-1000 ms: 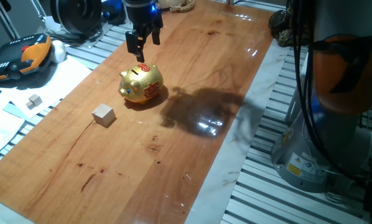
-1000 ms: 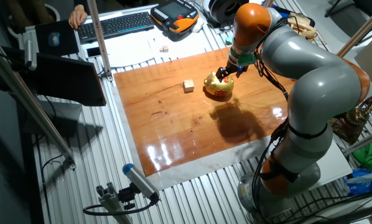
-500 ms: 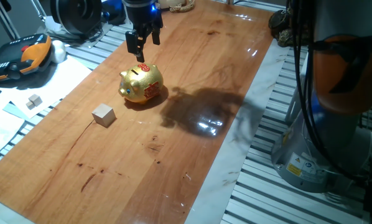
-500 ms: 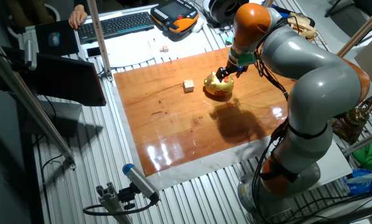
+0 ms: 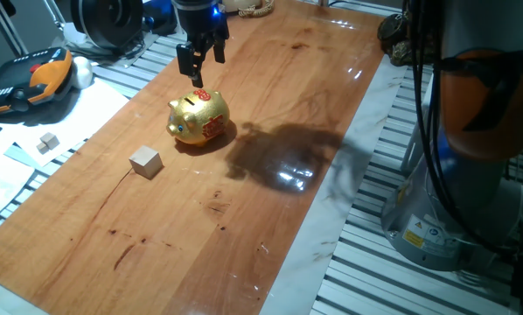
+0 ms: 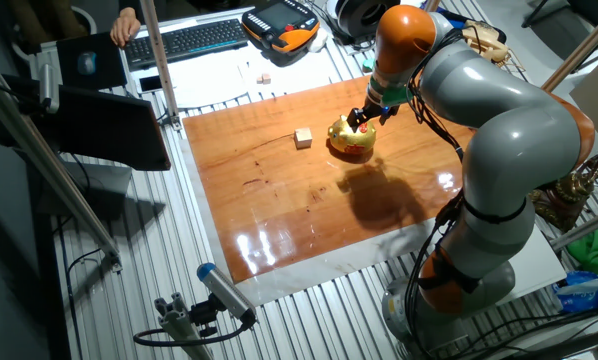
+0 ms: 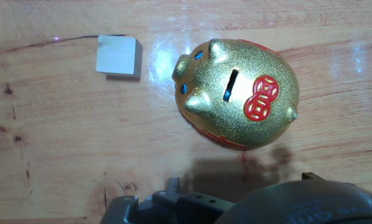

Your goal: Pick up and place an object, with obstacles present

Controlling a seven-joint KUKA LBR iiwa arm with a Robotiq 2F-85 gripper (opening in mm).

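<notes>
The object, a small pale beige wooden cube [image 5: 145,162], rests on the wooden tabletop [image 5: 270,219] to the front left of the obstacle, a shiny gold piggy bank [image 5: 198,118] with red markings. My gripper [image 5: 202,68] hangs open and empty just above and behind the piggy bank, away from the cube. From the other side, the gripper [image 6: 360,117] hovers over the piggy bank [image 6: 352,139], with the cube [image 6: 303,138] to its left. The hand view looks straight down on the piggy bank [image 7: 239,93] and the cube [image 7: 118,56]; the fingertips show along the bottom there.
A smaller whitish cube [image 5: 48,141] lies on white paper off the board's left edge. An orange and black teach pendant [image 5: 25,79] and a keyboard [image 6: 194,40] sit beyond it. The arm's base [image 5: 471,175] stands at the right.
</notes>
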